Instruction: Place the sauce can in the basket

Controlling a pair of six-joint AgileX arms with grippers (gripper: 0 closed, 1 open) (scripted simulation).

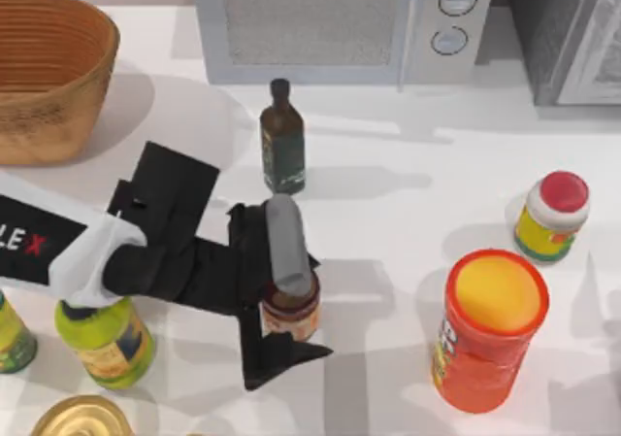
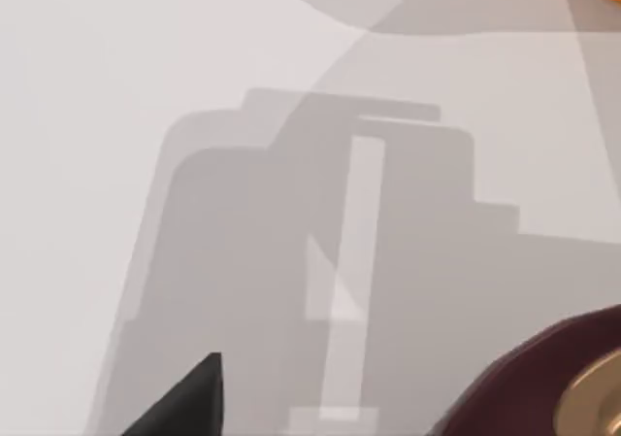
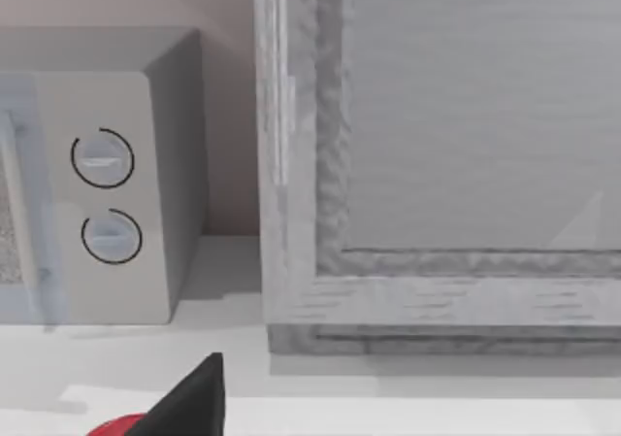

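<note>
Legible text: white and red letters "LEX" on the black band of the left arm (image 1: 39,242), cut off at the top view's left edge. Orange canister (image 1: 488,331) has a partial white glyph on its side, can't read it. Labels on the dark bottle (image 1: 282,140), the red-capped jar (image 1: 551,217) and the green bottle (image 1: 105,339) are unreadable. Microwave (image 1: 330,23) dials carry no text.

Basket (image 1: 49,77) far left of microwave (image 1: 340,23)

Left gripper (image 1: 288,295) covers the sauce can (image 1: 291,321) top (basket (image 1: 49,77) cropped)
</note>
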